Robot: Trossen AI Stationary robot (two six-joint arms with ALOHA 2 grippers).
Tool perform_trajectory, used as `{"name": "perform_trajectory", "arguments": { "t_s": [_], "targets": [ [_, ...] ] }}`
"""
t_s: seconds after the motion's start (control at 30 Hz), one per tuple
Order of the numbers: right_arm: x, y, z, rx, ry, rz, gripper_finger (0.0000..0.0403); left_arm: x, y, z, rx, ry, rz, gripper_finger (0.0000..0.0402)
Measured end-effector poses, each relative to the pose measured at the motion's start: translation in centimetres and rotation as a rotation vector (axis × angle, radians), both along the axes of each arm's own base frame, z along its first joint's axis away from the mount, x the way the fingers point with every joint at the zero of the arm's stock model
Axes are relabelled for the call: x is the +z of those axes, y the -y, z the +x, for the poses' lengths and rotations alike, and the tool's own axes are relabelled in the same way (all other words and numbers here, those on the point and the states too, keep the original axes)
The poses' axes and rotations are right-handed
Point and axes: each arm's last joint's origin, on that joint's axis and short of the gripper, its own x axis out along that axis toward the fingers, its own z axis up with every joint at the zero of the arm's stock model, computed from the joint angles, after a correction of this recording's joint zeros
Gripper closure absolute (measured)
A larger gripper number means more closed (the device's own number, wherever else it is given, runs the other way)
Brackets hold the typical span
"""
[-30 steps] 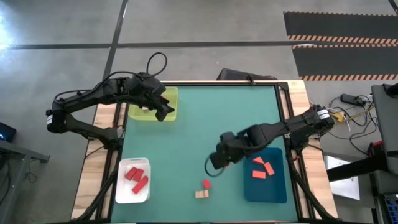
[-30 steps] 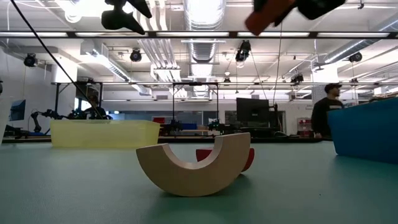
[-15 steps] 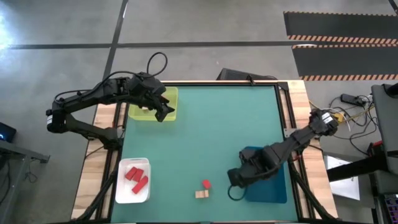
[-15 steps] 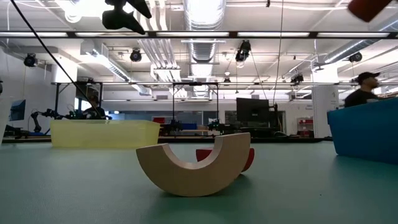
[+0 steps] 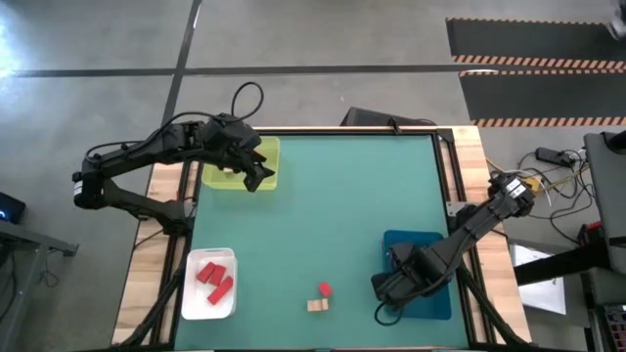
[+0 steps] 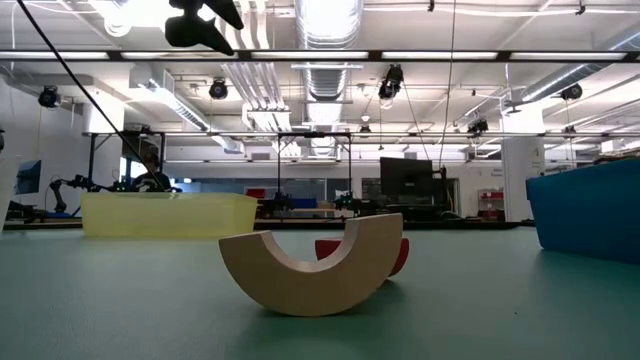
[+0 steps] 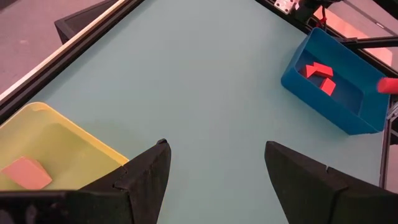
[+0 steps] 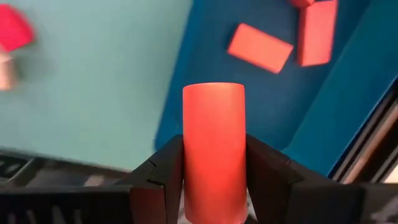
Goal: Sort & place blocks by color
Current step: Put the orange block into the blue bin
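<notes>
My right gripper [image 8: 213, 155] is shut on an orange-salmon cylinder [image 8: 213, 143], above the near left part of the blue tray [image 5: 436, 304]. Flat orange blocks [image 8: 260, 48] lie on that tray's floor. My left gripper [image 7: 214, 174] hangs open over the yellow-green tray [image 7: 59, 140], where one salmon piece [image 7: 25, 173] lies. A red block [image 5: 324, 289] and a tan arch [image 6: 310, 265] rest on the table near its near edge. The arch lies on its curved back. Red blocks [image 5: 215, 279] lie in the white tray [image 5: 192, 293]. My right gripper pinches the cylinder's round side [image 8: 186, 155] between its two fingers [image 8: 163, 177], which lie along the cylinder's length. The cylinder is lifted clear above the blue tray [image 8: 311, 118], and its free end sticks out past the fingertips.
The right arm [image 5: 469, 230] stretches across the blue tray in the high view and hides the blocks there. The table's green middle [image 5: 333, 205] is bare. The wooden table edges [image 5: 156, 254] flank the mat. Beyond the table lies the room.
My right gripper has carried the cylinder from the table's middle toward the near edge and right, ending over the blue tray's near left part. The cylinder has left the low view's upper right corner. My left arm has kept still.
</notes>
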Motion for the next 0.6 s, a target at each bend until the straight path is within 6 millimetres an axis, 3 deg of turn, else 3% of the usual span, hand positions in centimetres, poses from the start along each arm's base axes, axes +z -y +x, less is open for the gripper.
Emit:
{"name": "perform_trajectory", "arguments": {
  "t_s": [0.23, 0.6],
  "targets": [
    [-3.0, 0.7, -0.7, 0.041, -0.079, -0.054, 0.0273, 0.0, 0.0, 0.0, 0.001, 0.000, 0.000, 0.0157],
    [-6.3, 2.8, -3.5, -0.008, 0.047, 0.022, 0.0273, 0.0, 0.0, 0.0, 0.003, 0.000, -0.003, 0.0157]
  ]
}}
